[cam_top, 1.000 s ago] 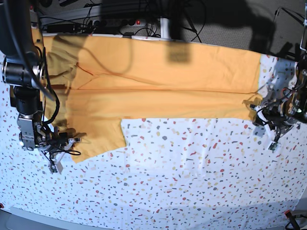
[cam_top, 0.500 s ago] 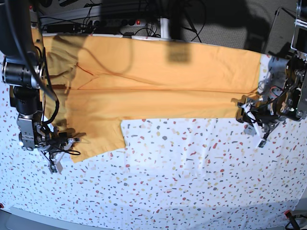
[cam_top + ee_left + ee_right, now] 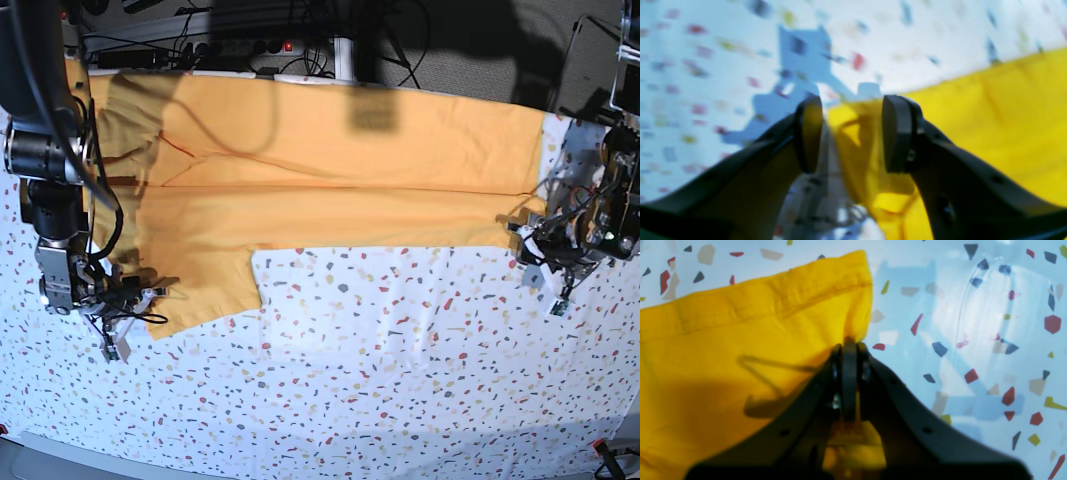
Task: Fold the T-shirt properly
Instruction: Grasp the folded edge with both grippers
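Observation:
The orange-yellow T-shirt (image 3: 330, 170) lies flat across the far half of the table, folded along its length, with one sleeve reaching toward the near left. My right gripper (image 3: 132, 308) is at that sleeve's corner. The right wrist view shows this gripper (image 3: 849, 348) shut on the hemmed edge of the T-shirt (image 3: 740, 340). My left gripper (image 3: 537, 252) is at the shirt's right end. In the blurred left wrist view it (image 3: 851, 133) stands open, with a corner of the yellow cloth (image 3: 990, 116) lying between its fingers (image 3: 898, 133).
A speckled white cloth (image 3: 380, 370) covers the table. Cables and a power strip (image 3: 250, 45) run along the far edge, behind the shirt. A dark square shadow falls on the shirt's upper middle.
The left arm swung in toward the shirt's right end, then eased back a little to the right. The right arm and the shirt have stayed still.

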